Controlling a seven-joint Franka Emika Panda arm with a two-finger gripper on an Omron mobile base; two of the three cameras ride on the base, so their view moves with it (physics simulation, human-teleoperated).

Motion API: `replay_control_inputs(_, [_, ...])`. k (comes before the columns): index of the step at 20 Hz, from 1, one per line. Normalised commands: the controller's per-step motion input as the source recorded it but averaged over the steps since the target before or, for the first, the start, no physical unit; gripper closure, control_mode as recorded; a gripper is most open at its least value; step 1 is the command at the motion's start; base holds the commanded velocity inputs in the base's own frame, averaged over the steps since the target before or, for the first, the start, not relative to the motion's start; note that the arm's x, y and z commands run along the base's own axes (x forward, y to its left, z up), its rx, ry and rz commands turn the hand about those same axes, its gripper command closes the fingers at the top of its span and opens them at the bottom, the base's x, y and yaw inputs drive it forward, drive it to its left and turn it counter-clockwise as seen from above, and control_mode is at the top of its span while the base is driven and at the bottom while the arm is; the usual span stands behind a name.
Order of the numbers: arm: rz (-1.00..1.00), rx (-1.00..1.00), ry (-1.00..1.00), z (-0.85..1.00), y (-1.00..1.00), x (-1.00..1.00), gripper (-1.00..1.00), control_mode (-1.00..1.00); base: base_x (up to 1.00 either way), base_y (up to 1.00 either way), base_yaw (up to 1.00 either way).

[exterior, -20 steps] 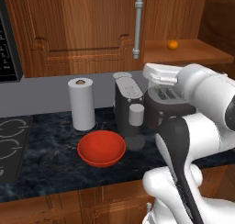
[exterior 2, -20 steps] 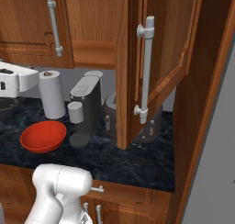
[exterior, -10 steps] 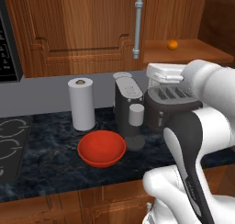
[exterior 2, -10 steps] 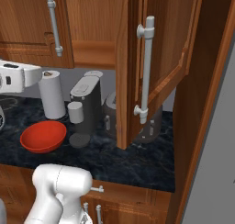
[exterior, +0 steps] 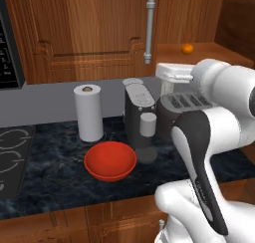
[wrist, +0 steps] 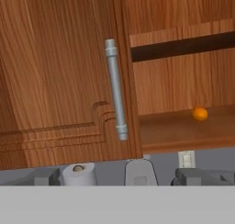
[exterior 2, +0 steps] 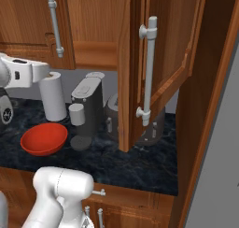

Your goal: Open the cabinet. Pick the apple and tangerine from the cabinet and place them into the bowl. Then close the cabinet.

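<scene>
A: Tangerine [wrist: 199,113] first: where does it sit?

B: On the cabinet's [exterior: 99,33] bottom shelf, behind the opening left by the right door [exterior 2: 161,63], which is swung out over the counter. That open half is why the fruit can be reached at all.

A: And the apple?

B: Nothing yellow-green can be made out on the shelf, so its place cannot be told.

A: The left door?

B: Shut, its handle [wrist: 115,90] just beside the opening.

A: The robot?

B: Its hand faces the cabinet from in front of that handle; the gripper stands wide and carries nothing, probably ready to grasp the handle.

A: The bowl [exterior: 110,160]?

B: Below the cabinet on the counter, empty, just in front of the towel roll [exterior: 88,112] and beside the coffee machine [exterior: 139,111].
</scene>
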Motion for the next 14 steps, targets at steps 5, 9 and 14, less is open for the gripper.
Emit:
replay_control_inputs(5, [0.00, 0.00, 0.00, 0.00, 0.00, 0.54, -1.00, -1.00, 0.00, 0.00, 0.00])
replay_control_inputs(9, [0.00, 0.00, 0.00, -0.02, 0.00, 0.57, -1.00, -1.00, 0.00, 0.00, 0.00])
replay_control_inputs(14, [0.00, 0.00, 0.00, -0.04, 0.00, 0.55, -1.00, -1.00, 0.00, 0.00, 0.00])
